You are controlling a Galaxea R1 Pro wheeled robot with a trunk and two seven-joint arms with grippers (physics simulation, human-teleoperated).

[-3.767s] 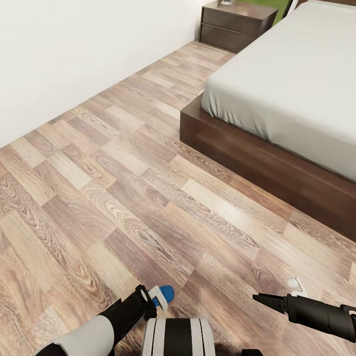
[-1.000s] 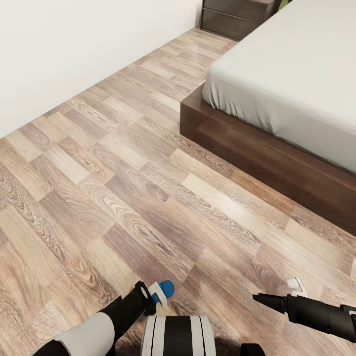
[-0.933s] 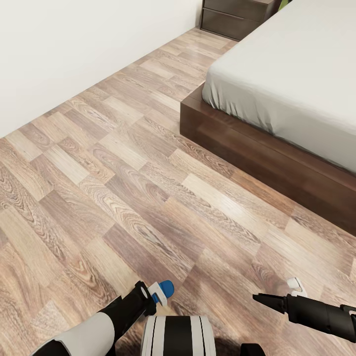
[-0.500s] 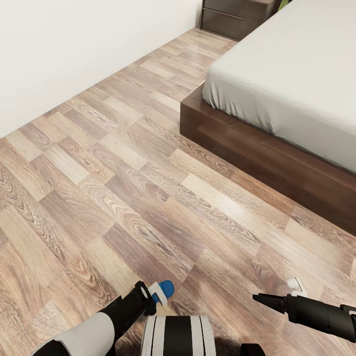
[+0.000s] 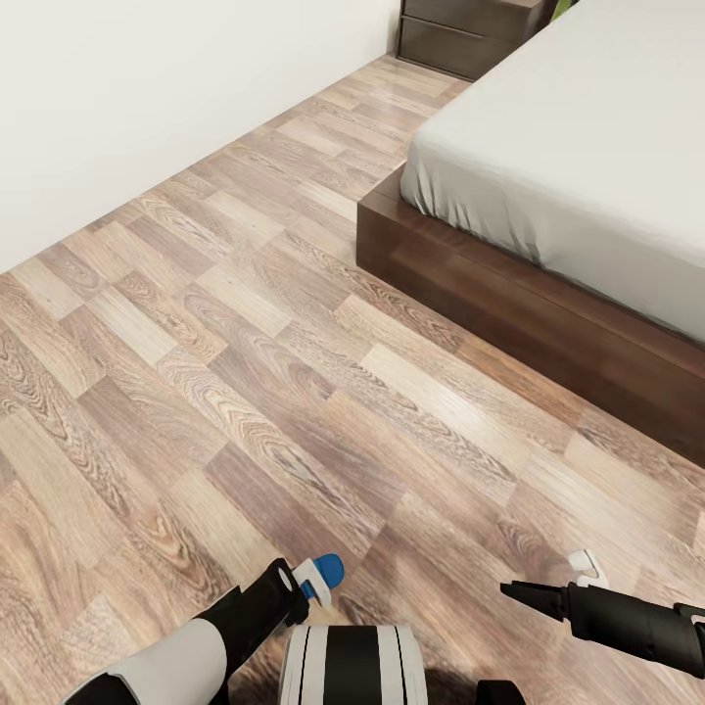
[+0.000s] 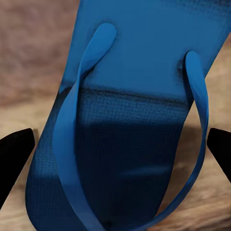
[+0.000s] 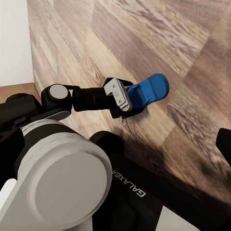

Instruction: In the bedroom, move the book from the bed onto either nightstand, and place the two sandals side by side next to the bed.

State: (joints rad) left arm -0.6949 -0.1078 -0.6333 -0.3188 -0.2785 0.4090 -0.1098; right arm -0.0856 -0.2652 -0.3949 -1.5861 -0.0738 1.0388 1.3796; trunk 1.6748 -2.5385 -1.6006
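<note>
Wood-plank floor beside bed; left jaws grip sandal, right jaws' state unclear.

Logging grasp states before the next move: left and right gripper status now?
Left gripper: shut on a blue sandal.
Right gripper: holding nothing visible; open or shut cannot be told.

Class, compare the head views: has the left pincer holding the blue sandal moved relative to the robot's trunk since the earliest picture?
No. The left pincer and its sandal sit at the same spot beside the trunk; the camera tilted instead.
</note>
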